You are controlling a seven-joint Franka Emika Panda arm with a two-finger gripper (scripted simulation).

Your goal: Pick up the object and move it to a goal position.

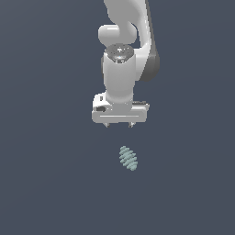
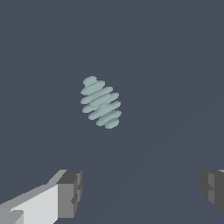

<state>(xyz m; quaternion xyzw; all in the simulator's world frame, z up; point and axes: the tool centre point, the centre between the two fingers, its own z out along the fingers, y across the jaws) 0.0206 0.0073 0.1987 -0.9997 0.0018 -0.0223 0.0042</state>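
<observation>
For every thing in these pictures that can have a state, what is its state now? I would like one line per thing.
Gripper: jaws open, empty, not touching anything.
Ribbed teal-green object: lying free on the dark surface, not grasped, apart from the gripper, tilted in the exterior view.
Fingers: spread wide apart in the wrist view, nothing between them.

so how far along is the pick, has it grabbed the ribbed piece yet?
Not yet. Done: nothing visible beyond the white gripper being near the small pale teal-green ribbed oval piece. In hand: the fingers are spread wide and empty, and the piece lies apart from them on the dark grey surface. Left: descend, grasp, lift, carry to the goal, which no marker shows.
</observation>
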